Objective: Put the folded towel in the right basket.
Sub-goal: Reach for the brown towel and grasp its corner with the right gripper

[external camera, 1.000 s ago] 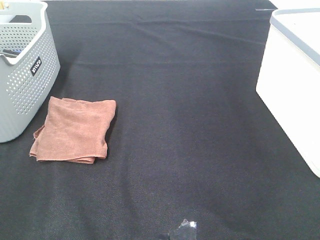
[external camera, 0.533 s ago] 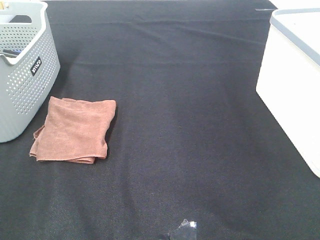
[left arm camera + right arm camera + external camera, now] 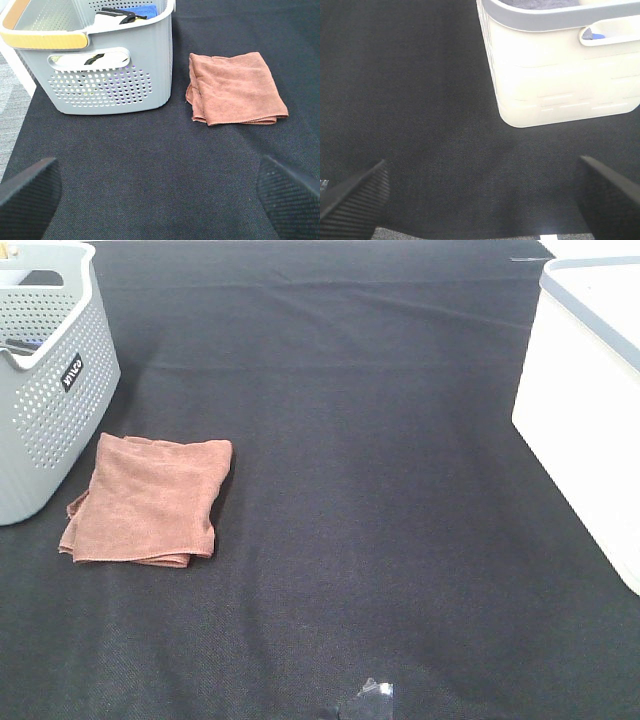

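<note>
Item 1. Folded rust-brown terry towel (image 3: pixel 145 500): lies flat on the black cloth-covered tabletop (image 3: pixel 380 490) at the left, just beside the near corner of item 2. Nothing touches or holds it. It sits well apart from its destination, so the whole carry across the tabletop is judged outstanding.

Item 2. Grey perforated plastic basket (image 3: pixel 50 390): stands upright at the far left. Not the target.

Item 3. White plastic basket with a grey rim (image 3: pixel 580 430): stands upright at the right edge, mouth open upward, free to receive the towel from above.

Item 4. Left end effector (image 3: pixel 160 195): fingers spread wide, empty, hanging above bare tabletop nearer than the towel and facing it, probably because this arm is the closer one for the pick.

Item 5. Right end effector (image 3: pixel 480 195): fingers likewise spread and empty, facing item 3 from short of it.

Item 6. Small shiny scrap (image 3: pixel 370 700): at the near edge; too small to identify, possibly part of the rig.

View notes. The high camera alone shows towel and both baskets together, yet neither end effector. The left wrist camera alone shows item 2's yellow handle band (image 3: pixel 45 37) and its blue, black and white contents. The right wrist camera alone shows dark cloth inside item 3.
</note>
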